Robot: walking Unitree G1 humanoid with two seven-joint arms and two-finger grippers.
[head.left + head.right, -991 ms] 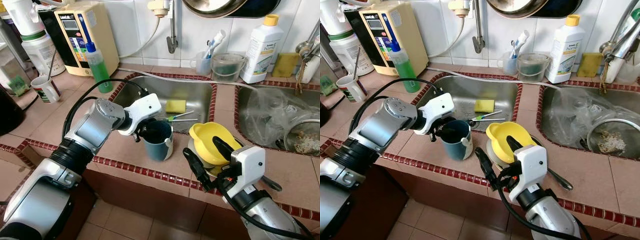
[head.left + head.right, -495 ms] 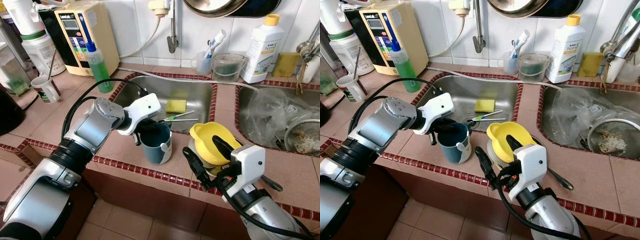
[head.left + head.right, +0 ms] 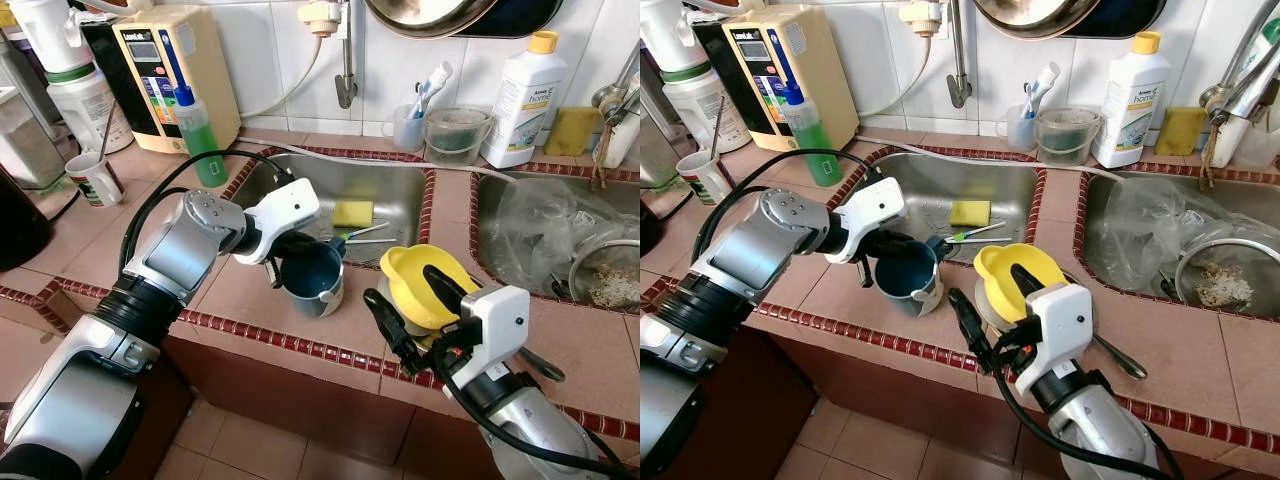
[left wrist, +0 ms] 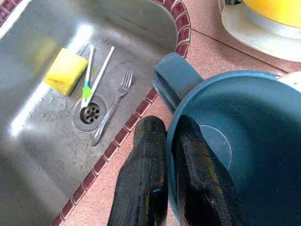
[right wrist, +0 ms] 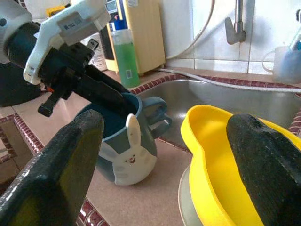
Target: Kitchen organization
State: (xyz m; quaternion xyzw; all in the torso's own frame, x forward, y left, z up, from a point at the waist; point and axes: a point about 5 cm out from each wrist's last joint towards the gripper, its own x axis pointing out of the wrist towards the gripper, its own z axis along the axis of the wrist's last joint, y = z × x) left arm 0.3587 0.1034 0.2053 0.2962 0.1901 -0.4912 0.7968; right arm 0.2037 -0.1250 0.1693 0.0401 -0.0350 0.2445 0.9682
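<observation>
The left arm reaches forward and inward across the tiled bench [image 3: 90, 240], elbow bent, its white wrist housing turned toward the sink. The left pincer [image 3: 288, 262] is pinching the near rim of the blue mug [image 3: 313, 280], one black finger outside the wall and one inside (the left wrist view shows the rim squeezed between them). The mug is tilted away from the sink, its base on the bench just by the red tile edging, its handle pointing away from the pincer toward the basin; the right wrist view shows a white rabbit figure on its side.

Beyond the left pincer lies the steel sink [image 3: 400, 190], holding a yellow sponge [image 3: 351, 212], a toothbrush [image 4: 88, 77], a white stick and a fork [image 4: 113, 107] near the drain.

To the right of the mug, the right arm comes up from below the bench edge, forearm angled forward and its white wrist block raised. The right pincer [image 3: 415, 305] is spread wide, one finger low at the bench edge near the mug, the other resting over the yellow bowl [image 3: 420, 285]. The bowl sits tilted on a white plate [image 4: 254, 35], between the two fingers.

Further right is a second sink [image 3: 560, 250] with a clear plastic bag in it.
</observation>
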